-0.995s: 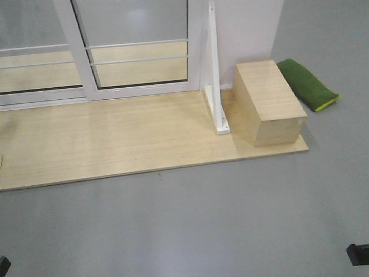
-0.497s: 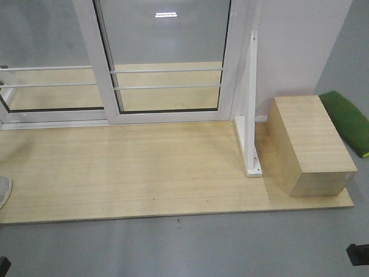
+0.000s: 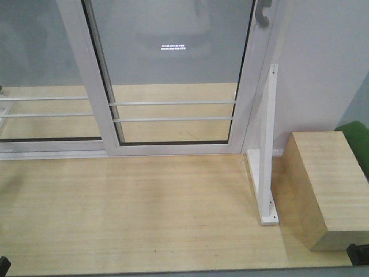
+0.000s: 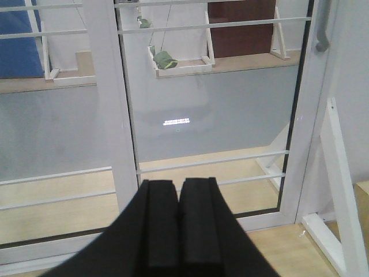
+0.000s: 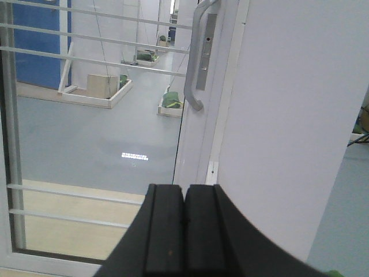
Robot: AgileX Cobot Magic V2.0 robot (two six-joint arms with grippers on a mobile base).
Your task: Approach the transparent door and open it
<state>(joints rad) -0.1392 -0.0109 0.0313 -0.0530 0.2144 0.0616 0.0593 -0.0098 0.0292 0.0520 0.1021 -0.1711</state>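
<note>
Two glass panels in the front view. The door [image 3: 173,69] is dead ahead at 12 o'clock, with one grey handle [image 3: 263,14] up at 1 o'clock on its right stile and two thin white bars [image 3: 173,104] across it. The other panel [image 3: 40,63] is at 10 o'clock. One white post [image 3: 266,156] stands at 4 o'clock, with one wood box [image 3: 326,184] just beside it. The left gripper [image 4: 179,187] and right gripper [image 5: 184,190] both have their fingers pressed together, holding nothing.
</note>
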